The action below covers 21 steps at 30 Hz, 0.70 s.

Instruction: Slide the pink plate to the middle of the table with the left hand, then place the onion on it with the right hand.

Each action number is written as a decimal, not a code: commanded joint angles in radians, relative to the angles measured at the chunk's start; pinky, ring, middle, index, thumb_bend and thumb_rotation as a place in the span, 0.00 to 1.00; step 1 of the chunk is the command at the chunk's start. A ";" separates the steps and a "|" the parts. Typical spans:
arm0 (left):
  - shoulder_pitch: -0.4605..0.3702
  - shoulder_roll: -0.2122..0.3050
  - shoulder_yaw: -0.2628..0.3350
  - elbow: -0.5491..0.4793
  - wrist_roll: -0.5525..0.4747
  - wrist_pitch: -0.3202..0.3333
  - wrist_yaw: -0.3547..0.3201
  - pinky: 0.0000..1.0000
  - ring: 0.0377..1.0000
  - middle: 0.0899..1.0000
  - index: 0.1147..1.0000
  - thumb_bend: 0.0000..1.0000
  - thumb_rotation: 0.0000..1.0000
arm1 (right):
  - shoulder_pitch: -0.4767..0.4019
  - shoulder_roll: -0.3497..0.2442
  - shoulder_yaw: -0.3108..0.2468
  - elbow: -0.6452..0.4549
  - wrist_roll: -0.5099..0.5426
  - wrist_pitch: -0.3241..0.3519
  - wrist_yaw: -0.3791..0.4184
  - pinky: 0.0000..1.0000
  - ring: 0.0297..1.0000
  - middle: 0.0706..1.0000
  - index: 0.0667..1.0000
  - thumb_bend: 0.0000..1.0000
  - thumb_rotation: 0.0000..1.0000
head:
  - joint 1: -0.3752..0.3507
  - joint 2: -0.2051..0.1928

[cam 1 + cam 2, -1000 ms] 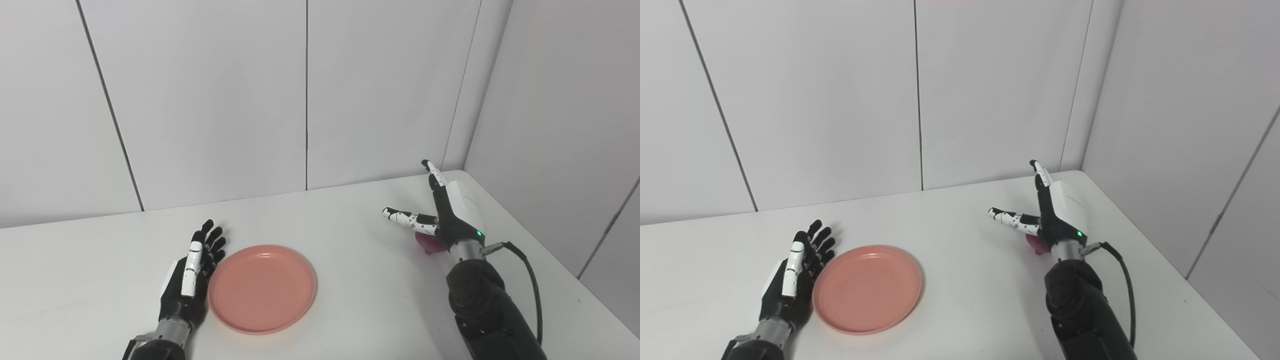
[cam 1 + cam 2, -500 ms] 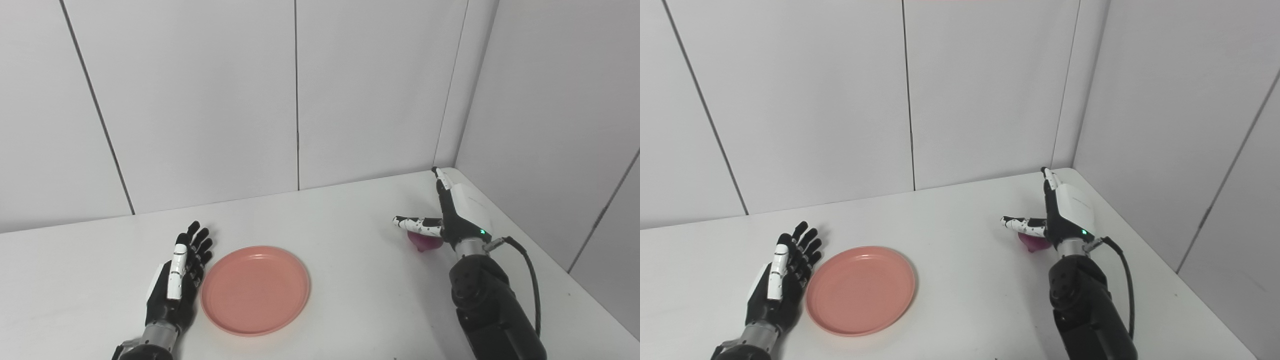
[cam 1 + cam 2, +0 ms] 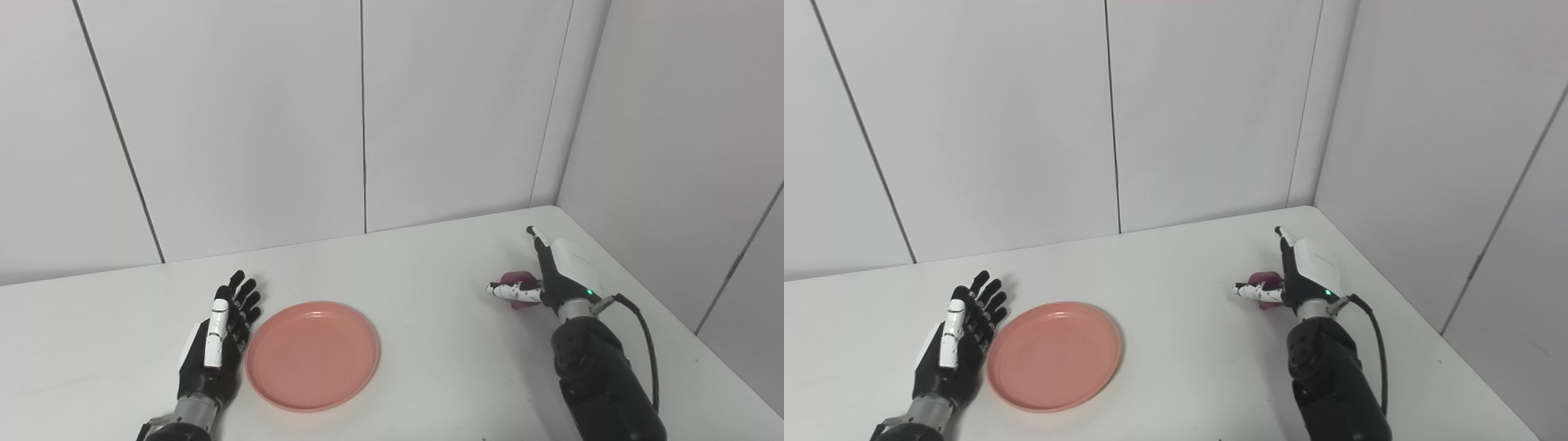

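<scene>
Right hand (image 3: 554, 275) sits low over the table (image 3: 429, 318) w/ palm edge-on, fingers (image 3: 539, 240) straight & pointing away, thumb (image 3: 511, 293) stuck out to its left. Onion (image 3: 513, 283) is tucked betw. thumb & palm, touching the thumb; can't tell if it's gripped or just cupped. Left hand (image 3: 219, 343) is held edge-on above the table, fingers spread & extended, holding nothing, just beside the left rim of the pink plate (image 3: 312, 355). Plate is to that hand's right, nothing on it, well apart from right hand & onion. Right eye view shows a bit more of the onion behind the thumb.
</scene>
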 commanded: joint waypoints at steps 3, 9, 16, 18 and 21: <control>-0.017 -0.003 0.000 -0.023 -0.012 -0.036 -0.016 0.98 0.97 0.97 0.96 0.60 1.00 | -0.047 -0.019 0.002 0.009 0.023 -0.006 -0.043 0.72 0.83 0.88 0.86 0.88 0.32 | 0.002 0.002; -0.014 -0.004 0.000 -0.032 -0.010 -0.027 -0.016 0.98 0.97 0.97 0.96 0.60 1.00 | -0.046 -0.033 0.027 0.045 0.050 -0.025 -0.082 0.69 0.79 0.83 0.83 0.83 0.26 | 0.002 0.002; -0.014 -0.006 -0.002 -0.039 -0.008 -0.022 -0.015 0.99 0.97 0.97 0.96 0.59 1.00 | -0.043 -0.043 0.052 0.047 0.070 -0.015 -0.097 0.59 0.70 0.75 0.78 0.77 0.20 | 0.007 0.007; -0.013 -0.007 -0.002 -0.041 -0.009 -0.021 -0.014 0.99 0.97 0.97 0.96 0.59 1.00 | -0.043 -0.047 0.061 0.045 0.065 -0.007 -0.093 0.58 0.69 0.74 0.77 0.74 0.18 | 0.008 0.008; -0.012 -0.008 -0.001 -0.042 -0.007 -0.019 -0.010 0.98 0.97 0.97 0.95 0.60 1.00 | -0.040 -0.049 0.070 0.048 0.072 -0.024 -0.116 0.56 0.67 0.72 0.75 0.72 0.13 | 0.008 0.008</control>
